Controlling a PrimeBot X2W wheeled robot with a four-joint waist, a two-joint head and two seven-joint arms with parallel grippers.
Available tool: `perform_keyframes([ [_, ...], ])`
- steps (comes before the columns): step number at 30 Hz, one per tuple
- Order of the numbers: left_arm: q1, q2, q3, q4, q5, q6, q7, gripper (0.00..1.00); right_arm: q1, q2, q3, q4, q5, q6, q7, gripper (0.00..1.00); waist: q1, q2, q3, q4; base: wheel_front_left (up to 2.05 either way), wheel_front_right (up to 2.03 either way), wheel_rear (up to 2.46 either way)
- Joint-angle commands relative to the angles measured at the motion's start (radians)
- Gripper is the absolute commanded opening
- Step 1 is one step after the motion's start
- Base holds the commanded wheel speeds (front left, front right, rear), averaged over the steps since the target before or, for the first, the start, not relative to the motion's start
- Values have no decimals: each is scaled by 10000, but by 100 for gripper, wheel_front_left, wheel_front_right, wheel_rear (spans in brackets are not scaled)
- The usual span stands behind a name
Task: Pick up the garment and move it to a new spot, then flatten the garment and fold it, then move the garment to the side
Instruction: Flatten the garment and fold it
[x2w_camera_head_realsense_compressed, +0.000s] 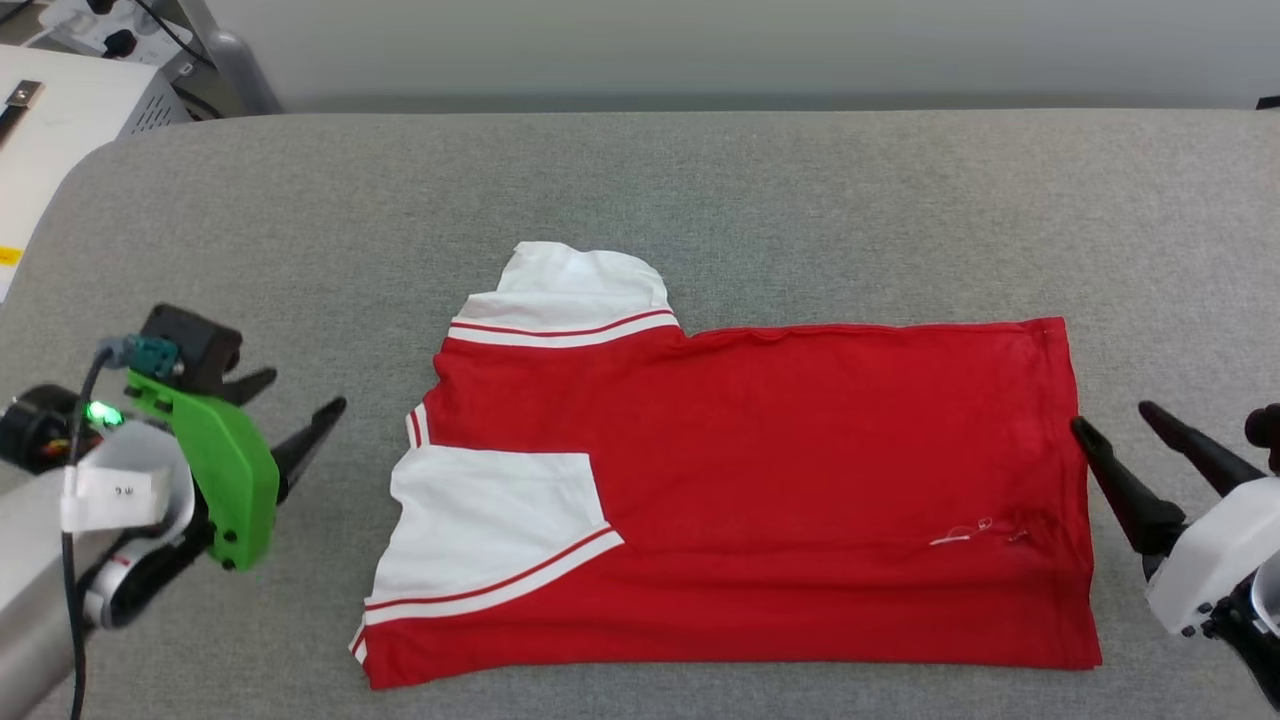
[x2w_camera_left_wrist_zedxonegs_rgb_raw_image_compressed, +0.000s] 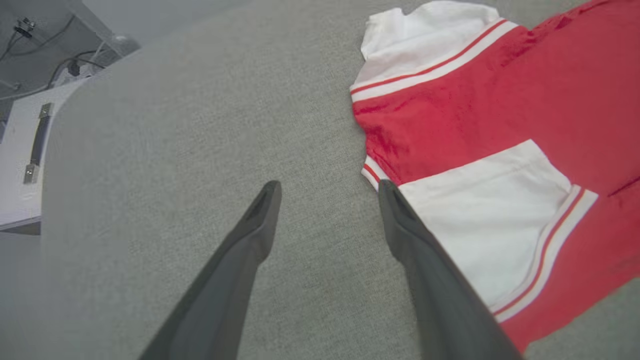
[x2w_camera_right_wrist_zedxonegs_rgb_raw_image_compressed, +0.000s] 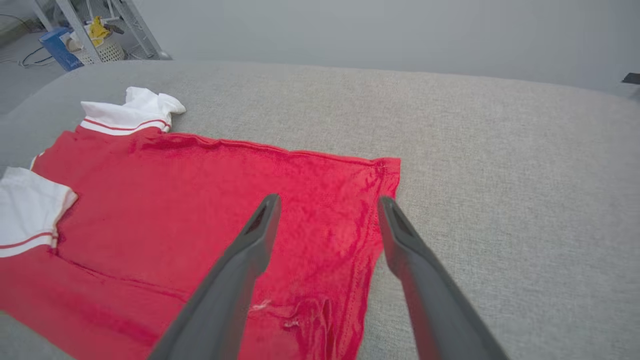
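On the grey counter, left fingers stand wide apart, empty, beside the red shirt; right fingers, equally wide, straddle its hem, gripping nothing.

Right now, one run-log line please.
garment: flat on grey surface, near sleeve folded in | left gripper: open, left of garment | right gripper: open, at garment's right edge

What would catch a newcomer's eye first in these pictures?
A red shirt lies flat in the middle of the grey fabric surface, its near sleeve folded over the body and its far sleeve sticking out at the far edge. The left gripper sits open by the collar end, and the right gripper sits open at the hem.
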Motion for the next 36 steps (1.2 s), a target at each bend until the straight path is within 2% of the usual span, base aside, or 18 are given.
perform_keyframes([
  [1,-397,4,144,30,254,95,-158,100,-73,265,-201,-183,-260,-9,-312,100,0,0,125,-98,0,0,0],
  [7,-1821,-513,659,459,590,71,-140,100,-144,1216,-727,-899,-1406,-9,-1299,100,0,0,725,-449,0,0,0],
  [14,-3426,-1317,953,1857,393,-504,710,100,-267,2009,-775,-1420,-2245,-9,-1799,100,0,0,1649,-1012,0,0,0],
  [16,-3837,-1717,1056,2423,24,-742,1147,100,-341,2145,-724,-1419,-2349,-9,-1841,100,0,0,1893,-1152,0,0,0],
  [21,-4644,-2384,824,3492,-763,-1272,2995,100,-665,2231,-527,-1366,-2459,-9,-1944,100,0,0,2400,-1470,0,0,0],
  [27,-5489,-2804,187,4030,-875,-1475,4800,100,-1007,2249,-400,-1208,-2397,-9,-2067,100,0,0,2912,-1664,0,0,0],
  [36,-5835,-3090,-859,4636,-451,-1525,5859,100,-1550,2223,-75,-838,-2220,-9,-2343,100,0,0,3419,-1907,0,0,0],
])
